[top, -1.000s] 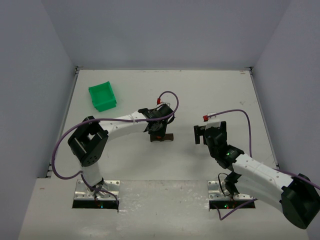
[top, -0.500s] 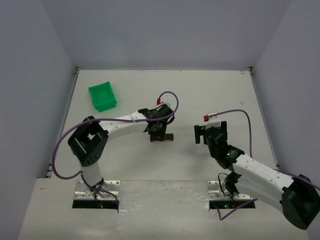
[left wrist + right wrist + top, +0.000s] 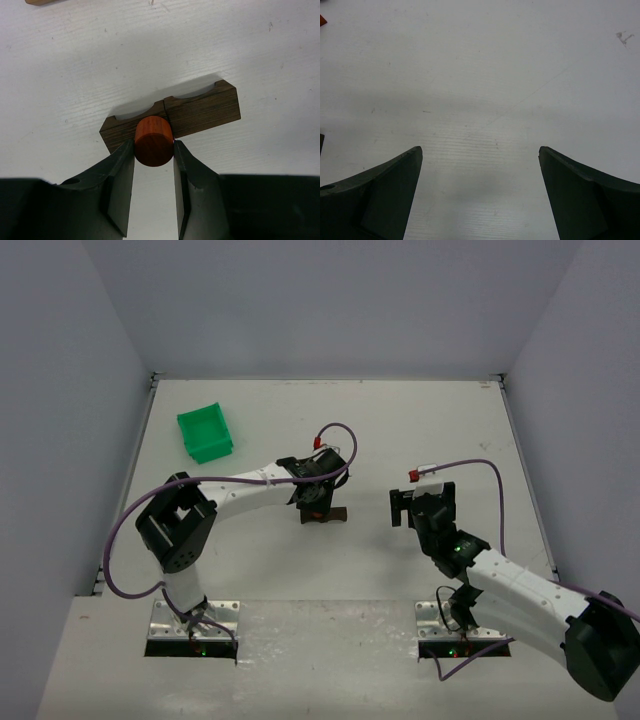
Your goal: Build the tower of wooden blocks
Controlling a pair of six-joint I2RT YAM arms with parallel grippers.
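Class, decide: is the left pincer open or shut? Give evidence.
Shut: the left pincer clamps the reddish-orange wooden cylinder, its jaws pressed against both sides.

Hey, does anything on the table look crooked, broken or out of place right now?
Nothing looks broken or spilled. One small thing: the dark brown notched block by the orange cylinder in the left gripper shows a middle seam, its halves slightly stepped.

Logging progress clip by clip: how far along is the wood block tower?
Done: the dark brown notched base lies flat on the table. In hand: the left gripper grips an orange cylinder right at that base, not released. Left: nothing is stacked higher yet; the right gripper stands open and empty over the table.
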